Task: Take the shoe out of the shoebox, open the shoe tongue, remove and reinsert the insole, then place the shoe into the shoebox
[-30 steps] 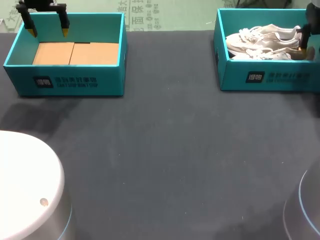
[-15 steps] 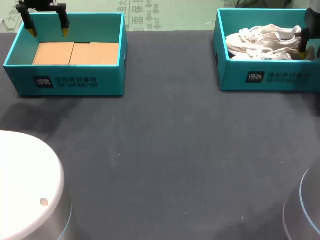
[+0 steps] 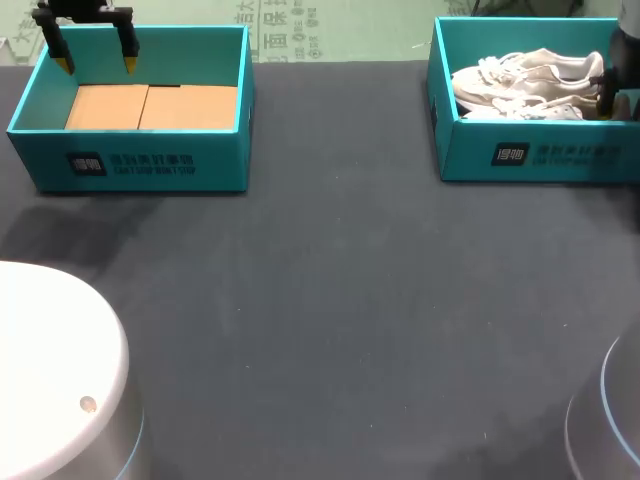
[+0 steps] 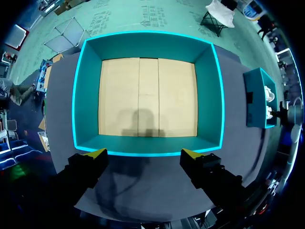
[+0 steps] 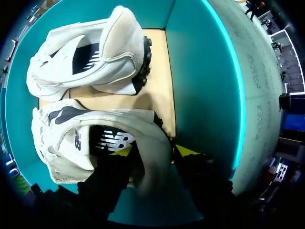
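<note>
- The shoebox (image 3: 545,155) holds two pale shoes; the near shoe (image 5: 86,138) lies along its front wall.
- The right gripper (image 5: 155,152) is inside the shoebox, at that shoe's heel (whether it grips, I cannot tell).
- The left gripper (image 4: 144,153), jaws wide, hangs well left of the shoebox, over the empty box (image 4: 88,95).

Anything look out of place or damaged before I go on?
Nothing stands out. The shoes lie side by side in the right box; the left box is empty, its walls upright; the right gripper sits at one shoe's heel.
</note>
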`<action>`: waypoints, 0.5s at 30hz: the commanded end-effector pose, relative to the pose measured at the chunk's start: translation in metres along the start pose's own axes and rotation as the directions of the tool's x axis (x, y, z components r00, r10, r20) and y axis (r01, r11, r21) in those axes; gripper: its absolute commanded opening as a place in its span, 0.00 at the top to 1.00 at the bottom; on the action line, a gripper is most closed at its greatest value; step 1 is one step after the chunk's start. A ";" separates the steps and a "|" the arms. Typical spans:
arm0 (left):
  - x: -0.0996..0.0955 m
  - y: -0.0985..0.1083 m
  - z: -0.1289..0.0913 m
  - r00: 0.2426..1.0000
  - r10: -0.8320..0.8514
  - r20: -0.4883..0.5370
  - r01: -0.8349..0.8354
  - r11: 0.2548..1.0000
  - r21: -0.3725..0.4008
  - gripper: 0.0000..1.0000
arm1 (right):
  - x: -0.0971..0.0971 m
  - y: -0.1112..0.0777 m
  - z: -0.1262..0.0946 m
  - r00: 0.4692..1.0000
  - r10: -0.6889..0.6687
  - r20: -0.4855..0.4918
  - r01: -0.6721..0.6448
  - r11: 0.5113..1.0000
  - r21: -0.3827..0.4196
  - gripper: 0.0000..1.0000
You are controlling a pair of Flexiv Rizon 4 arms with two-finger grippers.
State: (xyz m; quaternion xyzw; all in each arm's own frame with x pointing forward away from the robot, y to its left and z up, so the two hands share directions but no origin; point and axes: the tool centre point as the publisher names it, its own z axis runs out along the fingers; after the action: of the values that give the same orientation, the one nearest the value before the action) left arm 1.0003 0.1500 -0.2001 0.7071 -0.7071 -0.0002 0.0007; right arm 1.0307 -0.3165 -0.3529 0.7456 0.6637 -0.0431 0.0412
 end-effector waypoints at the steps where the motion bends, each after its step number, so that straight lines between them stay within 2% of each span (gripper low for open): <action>1: 0.000 0.000 0.000 1.000 0.000 0.000 0.000 1.000 0.000 0.00 | 0.000 0.001 0.005 1.000 0.001 -0.007 -0.001 1.000 0.002 0.46; 6: 0.000 0.000 0.000 1.000 0.000 0.000 0.000 1.000 0.000 0.00 | 0.000 0.001 0.008 1.000 0.004 -0.011 -0.004 1.000 0.006 0.46; 7: 0.000 0.000 0.000 1.000 0.000 0.000 0.000 1.000 0.000 0.00 | 0.000 0.001 0.008 1.000 0.005 -0.011 -0.005 1.000 0.006 0.49; 15: 0.000 0.000 0.000 1.000 0.000 0.000 0.000 1.000 0.000 0.00 | 0.000 0.001 -0.002 1.000 0.011 -0.004 -0.011 1.000 -0.019 0.42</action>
State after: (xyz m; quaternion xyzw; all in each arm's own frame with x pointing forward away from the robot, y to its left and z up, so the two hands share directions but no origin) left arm 1.0003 0.1500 -0.2001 0.7072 -0.7071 -0.0002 0.0007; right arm 1.0343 -0.3180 -0.3524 0.7487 0.6605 -0.0354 0.0441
